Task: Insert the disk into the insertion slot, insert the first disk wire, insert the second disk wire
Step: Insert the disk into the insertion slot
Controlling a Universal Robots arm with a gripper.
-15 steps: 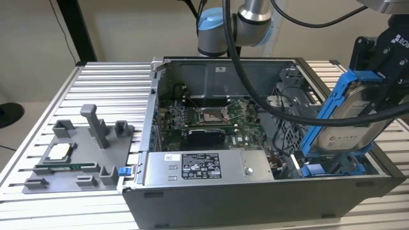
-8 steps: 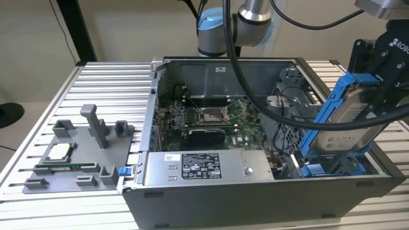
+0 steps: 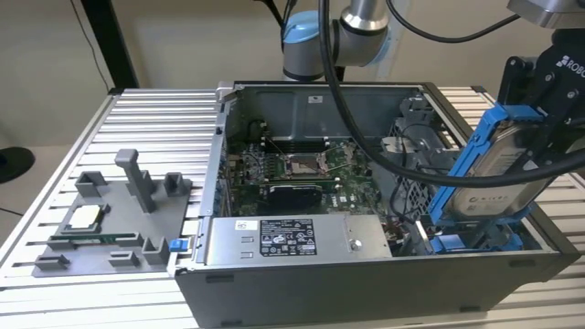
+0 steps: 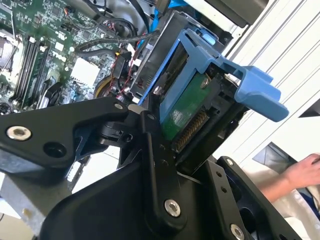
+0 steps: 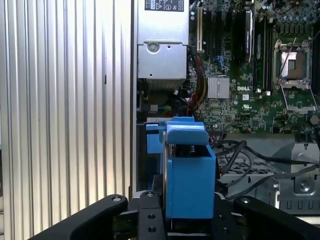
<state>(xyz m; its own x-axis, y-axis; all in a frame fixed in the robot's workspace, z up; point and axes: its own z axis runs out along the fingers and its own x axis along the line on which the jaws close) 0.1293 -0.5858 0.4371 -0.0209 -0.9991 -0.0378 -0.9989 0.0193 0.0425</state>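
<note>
Black metal gripper point(image 4: 187, 142), jaws clamped on the flat hard disk point(image 4: 186, 110) in its bright blue plastic carrier frame point(image 4: 250, 87), green circuit side showing. Green motherboard point(image 4: 45, 45) and black cables point(image 4: 112, 37) beyond. A person's hand point(image 4: 300, 172) near the ribbed pale table point(image 4: 295, 60).

A slatted metal table point(image 3: 155, 110) is seen across the exterior view. An open grey computer case point(image 3: 366, 288) is set on it, from the centre to the right of the frame. Inside, a green motherboard point(image 3: 352, 188) is laid flat, with a processor socket point(image 3: 302, 164) near its middle. A grey labelled power-supply box point(image 3: 292, 240) is mounted along the case's lower wall. At lower left, a grey fixture plate point(image 3: 96, 255) is placed beside the case. On it are carried 1 tall post point(image 3: 137, 179), a square chip point(image 3: 84, 217) and a memory stick point(image 3: 96, 238). In the first wrist view, red and black wires point(image 5: 192, 102) are bundled between the power-supply box and a finned heatsink point(image 5: 218, 87).
</note>
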